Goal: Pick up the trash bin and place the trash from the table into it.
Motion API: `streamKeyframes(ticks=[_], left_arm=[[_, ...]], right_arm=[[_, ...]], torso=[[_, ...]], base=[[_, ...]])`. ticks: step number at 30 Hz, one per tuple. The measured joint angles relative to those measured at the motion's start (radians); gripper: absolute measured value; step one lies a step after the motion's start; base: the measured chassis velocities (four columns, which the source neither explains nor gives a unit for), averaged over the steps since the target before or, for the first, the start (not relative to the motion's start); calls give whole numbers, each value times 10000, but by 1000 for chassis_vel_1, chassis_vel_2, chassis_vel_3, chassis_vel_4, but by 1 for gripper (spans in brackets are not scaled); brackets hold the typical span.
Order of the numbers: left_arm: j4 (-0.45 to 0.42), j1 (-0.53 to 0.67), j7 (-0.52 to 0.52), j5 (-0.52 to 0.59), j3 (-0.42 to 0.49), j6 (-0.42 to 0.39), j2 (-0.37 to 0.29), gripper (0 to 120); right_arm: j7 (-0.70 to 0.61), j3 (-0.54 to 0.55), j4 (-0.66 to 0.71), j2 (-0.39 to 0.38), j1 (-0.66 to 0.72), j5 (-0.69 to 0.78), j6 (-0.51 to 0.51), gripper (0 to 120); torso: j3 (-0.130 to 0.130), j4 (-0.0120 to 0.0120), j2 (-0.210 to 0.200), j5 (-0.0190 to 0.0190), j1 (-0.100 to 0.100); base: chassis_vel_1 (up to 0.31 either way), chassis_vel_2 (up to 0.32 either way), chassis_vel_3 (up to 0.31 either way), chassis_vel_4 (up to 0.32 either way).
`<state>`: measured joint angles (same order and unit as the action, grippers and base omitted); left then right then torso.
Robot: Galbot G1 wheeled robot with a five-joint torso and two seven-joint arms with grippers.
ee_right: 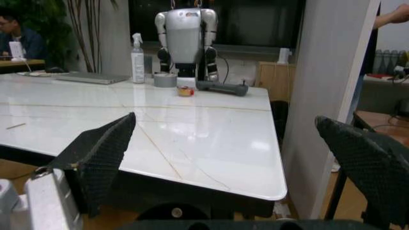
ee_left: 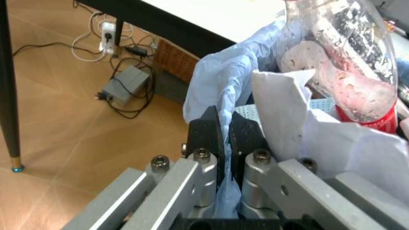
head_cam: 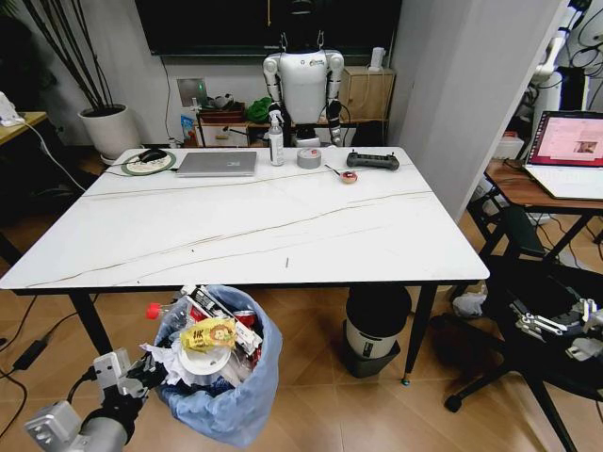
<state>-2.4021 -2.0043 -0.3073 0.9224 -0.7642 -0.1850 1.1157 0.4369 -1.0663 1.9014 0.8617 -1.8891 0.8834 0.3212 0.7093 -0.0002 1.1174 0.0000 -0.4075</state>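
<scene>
The trash bin point(head_cam: 231, 400), lined with a crinkly light-blue bag, hangs off the floor just in front of the table's point(head_cam: 264, 231) near edge, at my lower left. It is heaped with trash point(head_cam: 212, 341): wrappers, white tissue and a red-capped bottle point(head_cam: 153, 310). My left gripper point(head_cam: 141, 372) is shut on the bin's rim. In the left wrist view its fingers point(ee_left: 225, 139) pinch the blue bag point(ee_left: 214, 81), beside tissue point(ee_left: 300, 124) and the clear bottle point(ee_left: 351, 62). My right gripper point(head_cam: 542, 323) hangs low on the right, open point(ee_right: 236, 158) and holding nothing, facing the table's corner.
At the table's far end lie a laptop point(head_cam: 218, 163), a spray bottle point(head_cam: 275, 139), a tape roll point(head_cam: 309, 158) and a black controller point(head_cam: 372, 161). An open black-lined bin point(head_cam: 375, 330) stands under the table. A black chair point(head_cam: 537, 358) and a wooden desk point(head_cam: 528, 188) crowd the right.
</scene>
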Motion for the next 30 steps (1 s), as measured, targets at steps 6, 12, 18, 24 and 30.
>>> streamKeyframes(ticks=[6, 12, 18, 24, 30], left_arm=[[180, -5, -38, -436, 56, 131, 89, 0], [304, -19, -31, -1007, 53, 222, 187, 0], [335, -10, -29, -1403, -155, 284, 204, 0], [395, 43, -41, -1433, -257, 291, 192, 0], [441, 65, -44, -1455, -243, 307, 242, 0]], right_arm=[[-1, 7, -3, -3, 7, 2, 0, 100], [-3, 12, -7, -6, 13, 5, -1, 100], [-7, 17, -11, -8, 16, 8, -3, 100], [-12, 18, -13, -9, 20, 11, -5, 100], [-15, 18, -13, -9, 23, 14, -8, 100]], torso=[[0, -1, 0, 0, 0], [0, 0, 0, -1, 0], [0, 0, 0, 0, -2], [0, -1, 0, 0, -2], [0, 0, 0, -1, -2]], base=[[0, 0, 0, 0], [0, 0, 0, 0], [0, 0, 0, 0], [0, 0, 0, 0], [0, 0, 0, 0]])
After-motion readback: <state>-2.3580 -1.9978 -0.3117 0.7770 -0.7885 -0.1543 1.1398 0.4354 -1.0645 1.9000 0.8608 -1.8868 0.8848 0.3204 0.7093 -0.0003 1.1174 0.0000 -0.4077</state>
